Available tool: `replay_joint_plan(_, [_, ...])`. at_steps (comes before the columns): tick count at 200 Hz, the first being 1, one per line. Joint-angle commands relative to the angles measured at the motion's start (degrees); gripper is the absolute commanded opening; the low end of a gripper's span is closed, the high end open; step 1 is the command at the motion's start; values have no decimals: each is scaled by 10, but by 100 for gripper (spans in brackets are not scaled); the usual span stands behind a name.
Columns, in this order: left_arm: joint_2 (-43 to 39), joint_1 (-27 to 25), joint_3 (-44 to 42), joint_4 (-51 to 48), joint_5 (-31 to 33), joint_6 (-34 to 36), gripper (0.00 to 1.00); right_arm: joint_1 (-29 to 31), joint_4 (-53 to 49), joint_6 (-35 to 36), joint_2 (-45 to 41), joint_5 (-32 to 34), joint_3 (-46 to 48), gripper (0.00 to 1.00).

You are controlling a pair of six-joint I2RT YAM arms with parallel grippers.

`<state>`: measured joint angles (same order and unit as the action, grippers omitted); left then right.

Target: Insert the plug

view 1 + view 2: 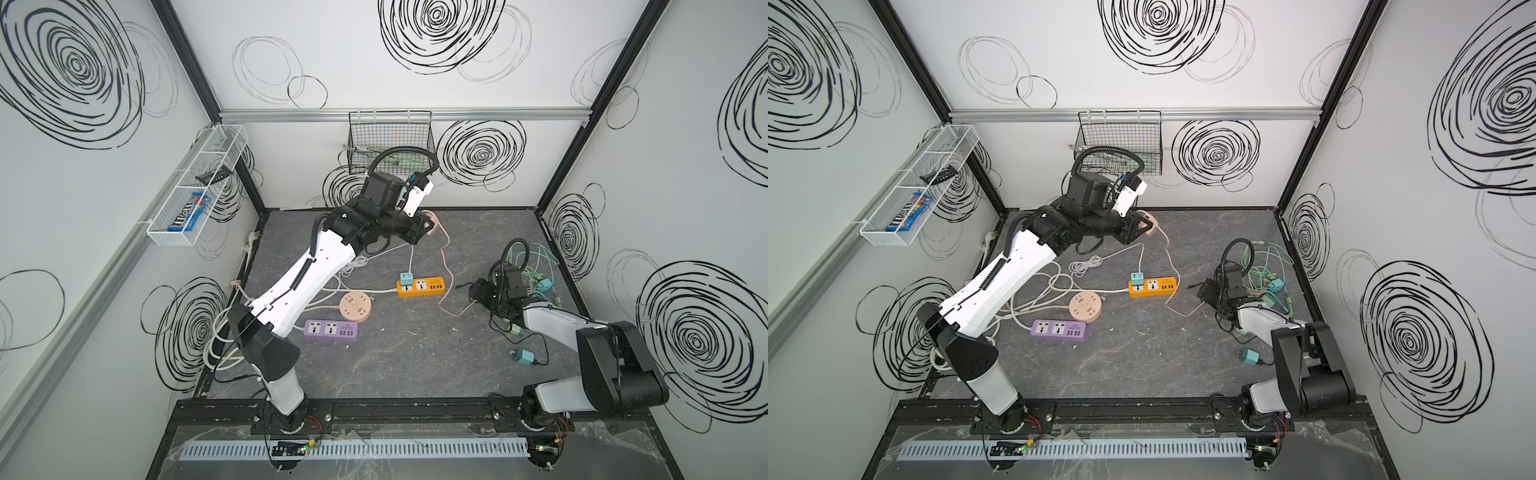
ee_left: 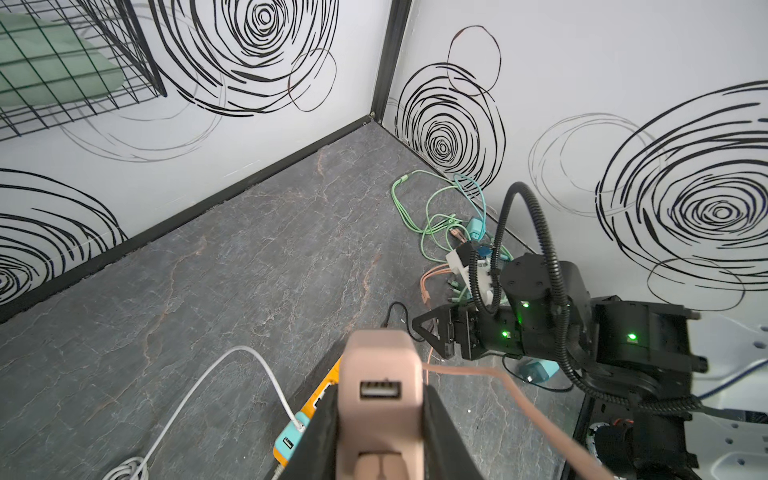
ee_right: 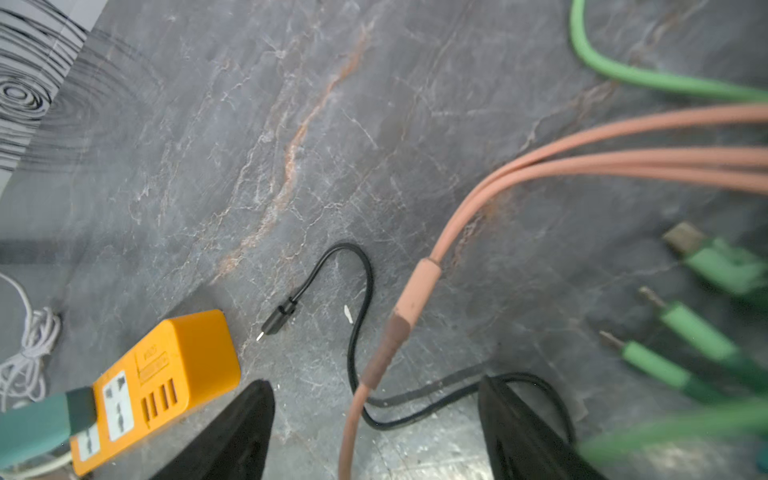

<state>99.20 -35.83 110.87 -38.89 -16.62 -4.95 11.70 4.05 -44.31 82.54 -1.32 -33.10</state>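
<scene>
High over the far side of the dark grey stone-look table (image 1: 395,365), the small pink plastic charger plug (image 2: 380,361) hangs in the air, pinched by the left gripper (image 2: 380,411). Two black fingers (image 2: 311,444) press on the plug's flat sides. Its little metal USB hole faces the wrist camera with nothing in it. The plug's metal pins cannot be seen. The plug looks light, hard and smooth, so it could slip or twist if it is held too softly. The flat sides are likely the best place to hold it, just as now, with the pin end left free.

A thin pink rubber cord (image 1: 444,257) runs from beside the plug down to the table and over to the right gripper (image 3: 374,384). Whether the cord is joined to the plug cannot be told. That gripper sits low with its fingers spread apart. The cord, just past its thick pink sleeve (image 3: 415,291), and a thin black cable (image 3: 361,270) lie between them, not squeezed. The cord looks soft and floppy, so it may tug on the plug.

Nearer on the table lies a long orange plastic power strip (image 1: 422,287). A small teal charger (image 1: 405,277) fills one socket. The socket next to it looks free and is likely where the pink plug should go, with a straight, firm push.
</scene>
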Motion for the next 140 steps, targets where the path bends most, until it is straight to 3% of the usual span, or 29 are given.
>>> replay_joint_plan(1, [-15, 4, -13, 33, -2, -1, 0, -1, 27, -16, 26, -8, -31, 40])
replay_joint_plan(15, [-19, 8, -21, 36, -1, 0, 0, 1, 22, 7, 29, -9, -62, 18])
replay_joint_plan(36, [-27, 18, -42, 44, 4, 1, 0, 15, 5, 59, 13, -13, -124, 7])
replay_joint_plan(82, [-49, 22, -111, 88, 30, 13, 0, 6, 24, 129, 14, -91, -262, 4])
replay_joint_plan(140, [-42, 26, -137, 101, 43, 21, 0, -28, 83, 151, 46, -95, -363, 3])
